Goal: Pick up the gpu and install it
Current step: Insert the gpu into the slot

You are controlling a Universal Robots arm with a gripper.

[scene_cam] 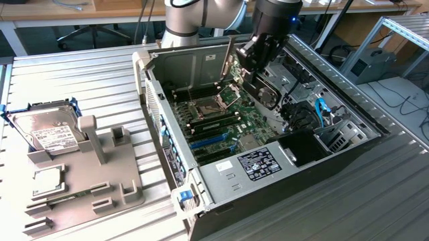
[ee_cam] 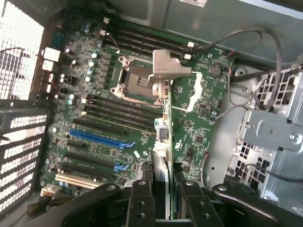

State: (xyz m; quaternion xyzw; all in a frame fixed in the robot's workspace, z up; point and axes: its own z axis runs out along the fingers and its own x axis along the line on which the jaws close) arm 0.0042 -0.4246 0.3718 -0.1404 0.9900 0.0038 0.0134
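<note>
Ribbed worktop carries an open computer case; the pincer clamps the gpu above the motherboard. Any tilt could miss the blue slot.

One gpu, one case, one hard drive

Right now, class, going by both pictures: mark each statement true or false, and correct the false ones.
1. The claw grips the gpu above the computer case. True.
2. The gpu sits in a slot. False: it hangs above the motherboard.
3. The hard drive lies outside the computer case, to the exterior view's left. True.
4. The computer case is closed. False: its side is open, showing the motherboard.
</note>
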